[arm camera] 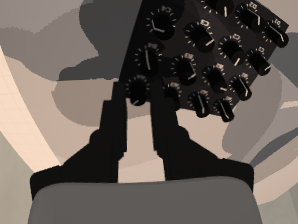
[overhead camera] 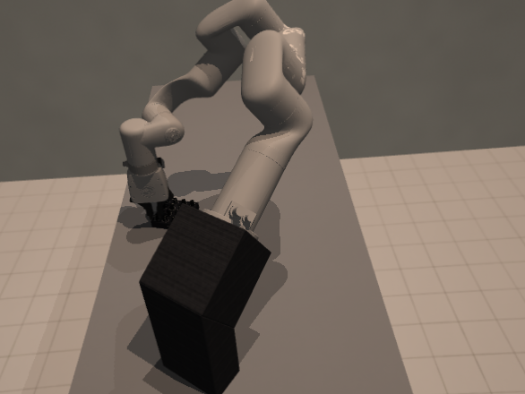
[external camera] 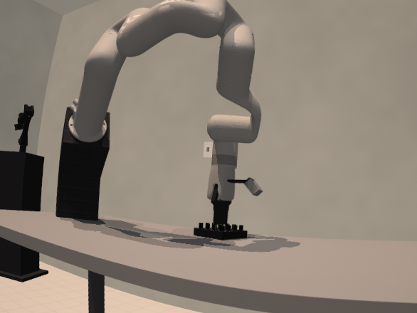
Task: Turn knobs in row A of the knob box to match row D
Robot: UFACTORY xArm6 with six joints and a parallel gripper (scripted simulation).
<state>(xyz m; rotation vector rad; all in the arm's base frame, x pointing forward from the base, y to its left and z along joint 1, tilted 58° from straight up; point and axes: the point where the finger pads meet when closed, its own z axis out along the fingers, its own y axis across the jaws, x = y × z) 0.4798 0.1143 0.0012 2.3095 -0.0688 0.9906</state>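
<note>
The black knob box (overhead camera: pixel 179 209) (external camera: pixel 233 235) (arm camera: pixel 134 44) stands on the table. My gripper (overhead camera: pixel 158 222) (external camera: pixel 220 223) (arm camera: pixel 138 96) points down at its row A corner. The fingers stand apart, with knob A4 (arm camera: pixel 137 92) seen between them and no clear contact. A4's line points down-left in the wrist view. A3 (arm camera: pixel 173 98) is partly behind the right finger. A2 (arm camera: pixel 201 106) has its line pointing down, and A1 (arm camera: pixel 225 110) down-right. D1 (arm camera: pixel 276 35) and D2 (arm camera: pixel 249 18) point down-right, D3 (arm camera: pixel 219 7) down. D4 is out of view.
Rows B and C, with B4 (arm camera: pixel 148 61) and C4 (arm camera: pixel 161 26), stand beyond row A in the wrist view. The table (overhead camera: pixel 322 269) (external camera: pixel 320 270) carries the arm's black pedestal (overhead camera: pixel 188 264) (external camera: pixel 80 178). The box is near the table's left edge in the top view.
</note>
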